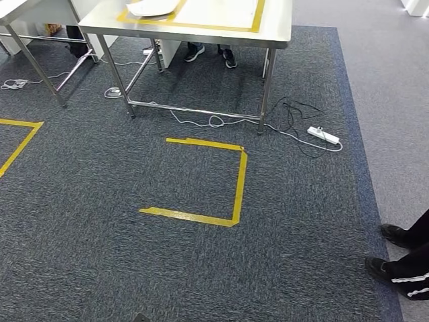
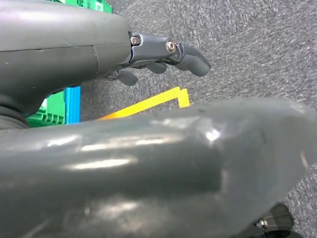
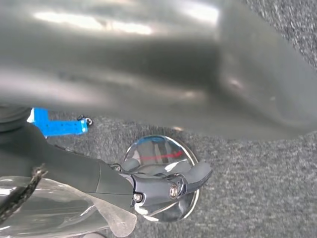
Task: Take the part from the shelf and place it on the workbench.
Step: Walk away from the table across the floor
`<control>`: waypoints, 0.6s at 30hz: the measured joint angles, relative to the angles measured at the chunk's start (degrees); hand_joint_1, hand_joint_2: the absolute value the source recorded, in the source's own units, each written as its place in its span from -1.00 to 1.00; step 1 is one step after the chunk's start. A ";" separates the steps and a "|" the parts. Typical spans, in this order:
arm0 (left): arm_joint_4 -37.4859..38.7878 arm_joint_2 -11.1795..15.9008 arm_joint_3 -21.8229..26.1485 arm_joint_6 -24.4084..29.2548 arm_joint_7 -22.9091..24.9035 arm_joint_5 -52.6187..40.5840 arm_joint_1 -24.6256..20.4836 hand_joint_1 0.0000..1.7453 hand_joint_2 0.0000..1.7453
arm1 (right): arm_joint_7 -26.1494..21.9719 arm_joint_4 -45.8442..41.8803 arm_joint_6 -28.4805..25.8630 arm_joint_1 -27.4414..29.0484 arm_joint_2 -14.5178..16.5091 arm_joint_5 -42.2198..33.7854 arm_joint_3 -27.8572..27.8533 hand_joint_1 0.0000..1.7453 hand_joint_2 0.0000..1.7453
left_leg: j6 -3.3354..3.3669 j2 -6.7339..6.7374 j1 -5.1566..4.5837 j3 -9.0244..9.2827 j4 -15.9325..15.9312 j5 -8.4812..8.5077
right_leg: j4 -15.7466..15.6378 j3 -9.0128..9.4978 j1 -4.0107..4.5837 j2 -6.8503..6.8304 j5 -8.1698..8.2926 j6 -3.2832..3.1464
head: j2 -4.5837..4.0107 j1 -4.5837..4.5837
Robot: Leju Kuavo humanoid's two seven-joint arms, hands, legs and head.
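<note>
In the head view one steel-legged workbench (image 1: 275, 30) is standing along the upper edge of the frame, with one yellow tape rectangle (image 1: 212, 25) marked on its top and a single white sheet (image 1: 151, 7) lying at the upper centre. A second table (image 1: 15, 8) is showing at the upper left corner. On the dark carpet (image 1: 127, 268) in the centre of the frame one open yellow tape outline (image 1: 236, 191) is lying, and another yellow tape corner (image 1: 20, 137) is sitting at the left edge. One white power strip (image 1: 322, 135) with its cables is resting at the middle right, beside the workbench leg. Two pairs of shoes are visible: one pair under the workbench (image 1: 210, 54) and one pair of a person (image 1: 399, 255) at the lower right. The part (image 3: 160, 178) is appearing in the right wrist view as one round, shiny, mirror-like metal disc, lying low in that frame, centre. The right hand (image 3: 164, 186) is gripping it, fingers curled across its face. The left hand (image 2: 164, 54) is holding nothing, its fingers extended and slightly bent over the carpet in the upper centre of the left wrist view.
</note>
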 joint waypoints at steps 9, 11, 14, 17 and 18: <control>0.01 -0.03 0.71 -0.34 0.29 -0.01 0.00 -1.00 -1.00 | -0.04 0.15 -0.05 -0.03 -0.03 -0.93 -0.02 -1.00 -1.00 | -1.97 0.00 0.24 -0.13 -0.18 0.12 | 0.42 -0.62 0.16 -0.01 -0.12 -0.44 | 0.00 0.02; 0.01 -0.03 0.75 -0.34 0.39 -0.05 0.00 -1.00 -1.00 | -0.04 0.15 -0.07 -0.03 -0.04 -1.08 -0.03 -1.00 -1.00 | -2.02 0.00 0.24 -0.15 -0.18 0.09 | 0.42 -0.84 0.13 -0.01 -0.13 -0.46 | 0.00 0.03; 0.00 -0.03 0.78 -0.34 0.46 -0.12 0.02 -1.00 -1.00 | -0.04 0.15 -0.07 -0.02 -0.04 -1.25 -0.03 -1.00 -1.00 | -2.08 0.00 0.20 -0.21 -0.14 0.05 | 0.42 -0.92 0.06 -0.02 -0.13 -0.46 | 0.00 0.03; 0.01 -0.03 0.80 -0.35 0.48 -0.15 0.03 -1.00 -1.00 | -0.04 0.15 -0.15 -0.02 -0.04 -1.28 -0.03 -1.00 -1.00 | -2.02 0.00 0.08 -0.30 0.04 0.02 | 0.40 -0.91 -0.04 -0.03 -0.06 -0.38 | 0.00 0.03; 0.01 -0.02 0.81 -0.36 0.48 -0.16 0.03 -1.00 -1.00 | -0.05 0.15 -0.20 -0.02 -0.04 -1.26 -0.03 -1.00 -1.00 | -1.94 0.00 0.01 -0.39 0.20 -0.02 | 0.42 -0.86 -0.10 -0.04 -0.02 -0.31 | 0.00 0.02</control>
